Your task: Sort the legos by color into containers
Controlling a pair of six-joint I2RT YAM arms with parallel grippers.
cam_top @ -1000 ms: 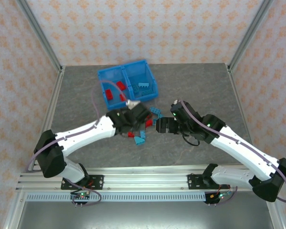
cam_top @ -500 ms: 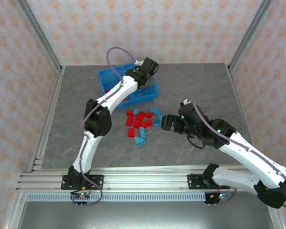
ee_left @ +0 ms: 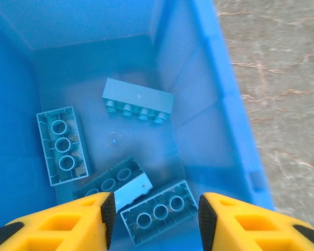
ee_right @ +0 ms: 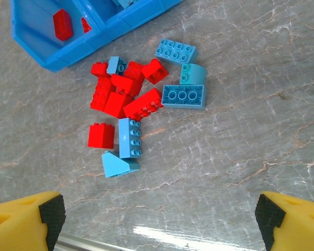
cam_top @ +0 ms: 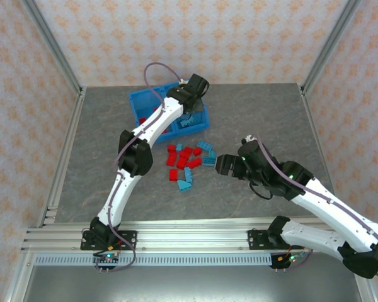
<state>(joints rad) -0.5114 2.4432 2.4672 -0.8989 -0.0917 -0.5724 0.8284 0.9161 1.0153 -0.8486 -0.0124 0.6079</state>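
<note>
The bright blue bin (cam_top: pixel 138 107) is set toward the far left of the grey marbled surface (cam_top: pixel 271 113), its long axis running left to right and slightly skewed, with the divider crossing it. The left pincer (ee_left: pixel 153 213) is held open and empty above the right compartment, where four light blue legos (ee_left: pixel 138 99) are seen: one lies on its side with its long axis across the view, and three are turned underside up at differing angles. Red legos (ee_right: pixel 63 24) are seen in the left compartment. The loose pile (cam_top: pixel 186 163) is spread on the surface just in front of the bin, red and light blue mixed; one blue brick (ee_right: pixel 130 137) is laid lengthwise up the right wrist view, and another (ee_right: pixel 183 97) is laid across it. The right pincer (ee_right: pixel 157 219) is spread wide open, holding nothing, near the pile. The surface is enclosed by patterned pale orange walls (cam_top: pixel 195 38) and metal posts
</note>
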